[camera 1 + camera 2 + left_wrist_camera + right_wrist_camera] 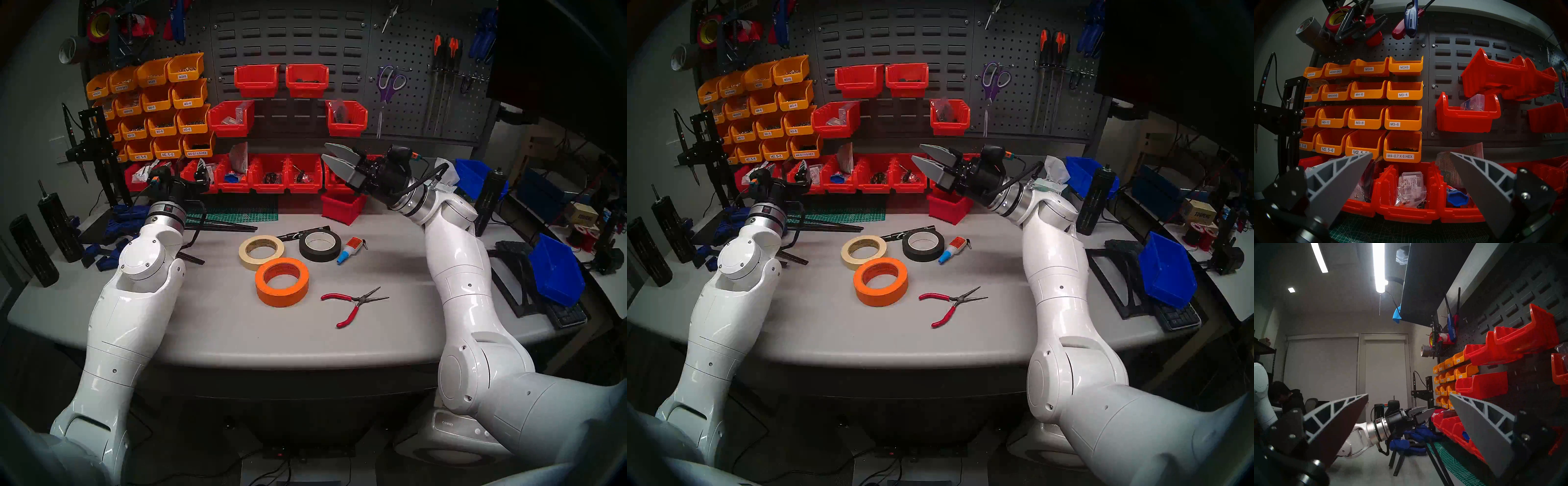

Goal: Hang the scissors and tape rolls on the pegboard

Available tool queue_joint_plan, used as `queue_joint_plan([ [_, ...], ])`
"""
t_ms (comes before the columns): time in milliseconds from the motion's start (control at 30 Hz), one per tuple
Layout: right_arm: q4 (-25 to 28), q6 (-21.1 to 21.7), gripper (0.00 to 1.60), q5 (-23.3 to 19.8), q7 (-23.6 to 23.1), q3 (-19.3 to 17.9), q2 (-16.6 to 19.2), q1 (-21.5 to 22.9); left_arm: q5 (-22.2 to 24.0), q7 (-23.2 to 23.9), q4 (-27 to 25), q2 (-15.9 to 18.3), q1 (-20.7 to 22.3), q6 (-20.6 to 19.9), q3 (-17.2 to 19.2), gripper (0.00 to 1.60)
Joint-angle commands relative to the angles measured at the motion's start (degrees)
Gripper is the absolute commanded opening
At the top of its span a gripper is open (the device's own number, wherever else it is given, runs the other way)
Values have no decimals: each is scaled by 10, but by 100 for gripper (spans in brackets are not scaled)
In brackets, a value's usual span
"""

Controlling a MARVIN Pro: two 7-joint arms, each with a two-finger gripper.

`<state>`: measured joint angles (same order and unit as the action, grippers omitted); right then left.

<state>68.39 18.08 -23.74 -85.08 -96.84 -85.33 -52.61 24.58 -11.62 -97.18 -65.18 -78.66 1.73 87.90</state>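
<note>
Right gripper [334, 153] spread wide, empty, raised above the table's [210, 325] far edge, pointing toward the red bins. Left gripper [1411, 158] likewise spread, nothing between the ribbed grey fingers [1349, 168], parked before the orange bins [159, 98], low and left of the pegboard [412, 54].

Progress, judged from the layout:
- Scissors [388, 85] already hung on the pegboard, right of the red bins; purple handles up, grey-lined loops, long silver blades pointing straight down. Done.
- Orange roll [282, 282] flat on the table, nearest the front edge of the three. Not hung.
- Cream roll [261, 251] flat, just behind and left of orange roll, rims touching or nearly so; cannot tell which. Not hung.
- Black roll [320, 245] flat, behind and right of orange roll, apart from it. Not hung.
- Roughly one item of four placed; all tape left.

Materials and shapes:
- Orange roll widest, matte paper-like face, thick wall, open core.
- Cream roll thinner, masking-tape look, pale core.
- Black roll matte, white core, narrow.
- Pegboard dark grey metal, dense round holes, metal hooks.
- Table smooth light grey, rounded front edge.
- Red pliers [353, 303] right of orange roll, handles splayed; glue bottle [351, 250] beside black roll. Neither part of the job.
</note>
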Motion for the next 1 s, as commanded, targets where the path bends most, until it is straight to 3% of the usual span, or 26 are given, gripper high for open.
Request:
queue_joint_plan([
  [0,64,39,160,-1,1,3,12,-26,0,1,-17,1,20,8,5,160],
  [167,102,65,160,-1,5,3,18,-49,0,1,-18,1,20,8,5,160],
  [767,249,151,160,-6,100,-5,23,-124,0,1,-18,0,21,10,5,160],
  [833,232,148,160,-8,95,-3,23,-116,0,1,-18,0,21,10,5,160],
  [967,275,171,160,-8,122,-7,21,-137,0,1,-18,0,21,10,5,160],
])
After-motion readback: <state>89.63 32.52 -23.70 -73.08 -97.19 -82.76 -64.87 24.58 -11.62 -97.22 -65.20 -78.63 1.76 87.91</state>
